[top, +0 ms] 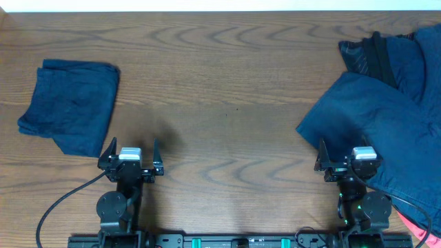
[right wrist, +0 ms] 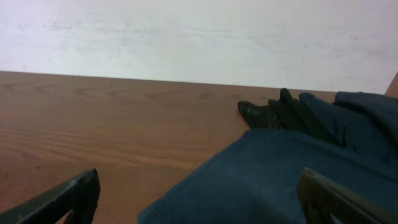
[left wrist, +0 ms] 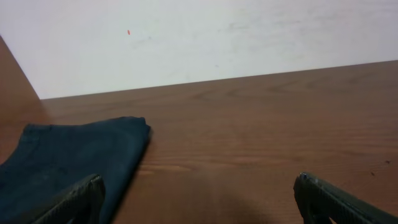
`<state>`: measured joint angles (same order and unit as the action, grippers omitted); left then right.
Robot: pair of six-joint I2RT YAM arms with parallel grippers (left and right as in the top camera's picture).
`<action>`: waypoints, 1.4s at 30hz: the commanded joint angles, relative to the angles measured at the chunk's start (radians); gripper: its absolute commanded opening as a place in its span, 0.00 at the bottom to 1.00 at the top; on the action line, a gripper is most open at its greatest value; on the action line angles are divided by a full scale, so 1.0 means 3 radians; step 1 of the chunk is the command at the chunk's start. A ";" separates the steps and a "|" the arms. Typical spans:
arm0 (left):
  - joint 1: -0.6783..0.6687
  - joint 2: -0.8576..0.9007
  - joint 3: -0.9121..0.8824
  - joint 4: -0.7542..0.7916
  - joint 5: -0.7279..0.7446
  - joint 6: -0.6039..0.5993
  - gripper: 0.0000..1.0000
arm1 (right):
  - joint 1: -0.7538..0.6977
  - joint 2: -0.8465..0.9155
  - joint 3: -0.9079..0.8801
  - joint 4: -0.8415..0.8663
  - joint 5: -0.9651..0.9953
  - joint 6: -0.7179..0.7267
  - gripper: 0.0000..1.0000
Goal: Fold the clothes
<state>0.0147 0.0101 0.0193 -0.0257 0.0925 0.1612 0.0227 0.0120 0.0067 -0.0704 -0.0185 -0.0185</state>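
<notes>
R claw (right wrist: 198,186) is open, jaws wide, holding nothing. It sits at the near-left corner of the heap (top: 386,117), w/ the blue top layer (right wrist: 267,180) lying just ahead, btwn its fingers. L claw (left wrist: 198,183) is also open & empty, well apart to the heap's left. Farther left of the heap, a folded piece (top: 69,103) lies flat on the bench (top: 227,83), prob. done. Btwn it & the heap there's bare wood, good as a work area.

Step in hand, as I read it: get the next garment off the heap.
- R claw should pinch only the blue top layer, at the pointed corner on the heap's left edge. One ply, not the dark striped item (top: 362,55) at the heap's far side.
- Drag it left & low so the rest of the heap doesn't follow.
- L claw then comes over for a 2nd corner. Spread flat, no creases, before any fold.
- Cloth lies close beside the R arm on the heap's near side & may snag.
</notes>
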 commanded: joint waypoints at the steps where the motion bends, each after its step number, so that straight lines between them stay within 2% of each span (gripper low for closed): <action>1: -0.0013 -0.0023 -0.0051 -0.0123 -0.0010 -0.0003 0.98 | -0.0031 -0.0018 -0.0004 -0.0014 0.0010 0.0036 0.99; 17: -0.0014 -0.0023 -0.0051 -0.0123 -0.0009 -0.0004 0.98 | -0.0029 -0.0018 -0.0004 -0.0009 -0.0014 0.0113 0.99; 23: -0.0014 -0.0023 -0.0051 -0.0123 -0.0008 -0.0010 0.98 | -0.0029 -0.0005 -0.0004 0.0000 -0.0160 0.0395 0.99; 31: -0.0014 0.0088 -0.0031 -0.0126 0.0109 -0.0785 0.98 | -0.0029 0.0055 0.0140 -0.0159 -0.0301 0.0395 0.99; 36: -0.0014 0.0373 0.0201 -0.0175 0.0278 -0.0795 0.98 | -0.0029 0.0263 0.0430 -0.0327 -0.0299 0.0394 0.99; 42: -0.0014 0.1097 0.0914 -0.0534 0.0319 -0.0819 0.98 | -0.0029 0.0984 0.0993 -0.0680 -0.0251 0.0393 0.99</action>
<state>0.0147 0.2642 0.1734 -0.1616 0.1589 -0.0639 0.0227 0.2264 0.2306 -0.2523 -0.0971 0.0875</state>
